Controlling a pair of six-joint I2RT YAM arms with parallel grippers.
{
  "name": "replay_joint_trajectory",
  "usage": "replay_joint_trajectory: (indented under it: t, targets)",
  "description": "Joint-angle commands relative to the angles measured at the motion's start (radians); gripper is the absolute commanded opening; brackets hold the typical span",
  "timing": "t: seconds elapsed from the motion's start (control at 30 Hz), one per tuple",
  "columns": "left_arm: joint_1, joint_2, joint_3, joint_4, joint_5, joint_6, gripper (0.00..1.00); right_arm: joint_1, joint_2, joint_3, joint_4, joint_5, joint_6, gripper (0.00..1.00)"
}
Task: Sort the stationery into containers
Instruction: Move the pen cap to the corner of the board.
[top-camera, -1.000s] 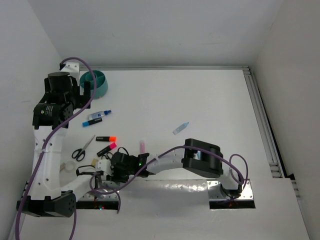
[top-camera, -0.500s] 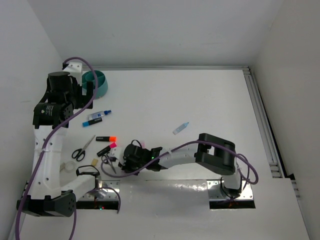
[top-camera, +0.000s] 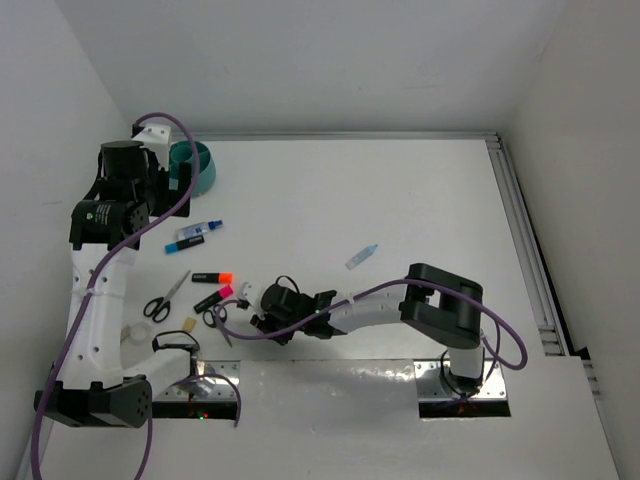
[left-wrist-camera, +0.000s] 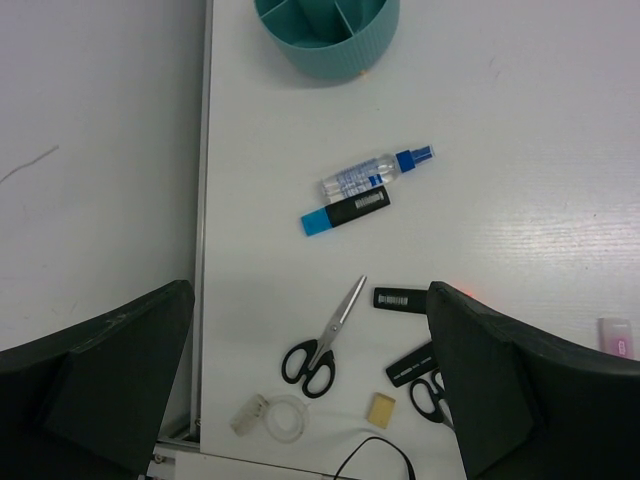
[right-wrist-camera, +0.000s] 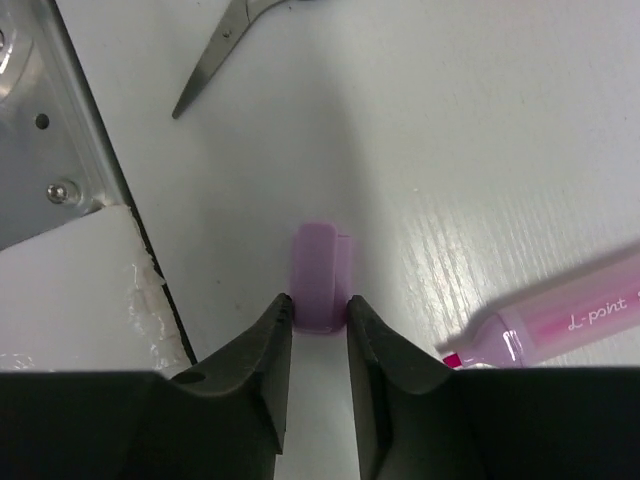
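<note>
A purple eraser (right-wrist-camera: 322, 290) lies flat on the table, and my right gripper (right-wrist-camera: 319, 312) is shut on its near end, one fingertip pressed to each side. A pink marker (right-wrist-camera: 570, 315) lies just to its right. In the top view the right gripper (top-camera: 262, 316) sits low near the front edge and hides the eraser. The teal cup (top-camera: 197, 170) stands at the back left. My left gripper (left-wrist-camera: 310, 390) hangs open high above the table, holding nothing. Below it lie black-handled scissors (left-wrist-camera: 325, 340), a blue-and-black marker (left-wrist-camera: 345, 211) and a tan eraser (left-wrist-camera: 381, 406).
A small spray bottle (left-wrist-camera: 375, 175), an orange-and-black marker (top-camera: 212, 276), a pink-and-black marker (top-camera: 214, 298), smaller scissors (top-camera: 218, 318) and a clear tape ring (left-wrist-camera: 272, 418) crowd the left side. A light-blue marker (top-camera: 362, 256) lies mid-table. The metal base plate (right-wrist-camera: 40, 120) borders the eraser's left.
My right gripper has swung right, away from the tan eraser near the left base, and closed round the purple eraser. The left arm has shifted only slightly.
</note>
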Motion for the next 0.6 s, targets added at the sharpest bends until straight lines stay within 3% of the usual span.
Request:
replay_joint_trajectory:
  t: [0.0, 0.33, 0.57]
  targets:
    - [0.010, -0.007, 0.027, 0.031, 0.010, 0.007, 1.00, 0.000, -0.024, -0.004, -0.030, 0.019, 0.022, 0.28]
    - [0.009, -0.016, 0.010, 0.038, 0.010, 0.019, 1.00, 0.048, 0.068, 0.149, -0.166, 0.113, -0.026, 0.34]
    - [0.004, -0.027, 0.005, 0.039, 0.013, 0.007, 1.00, 0.054, 0.089, 0.128, -0.211, 0.146, -0.012, 0.34]
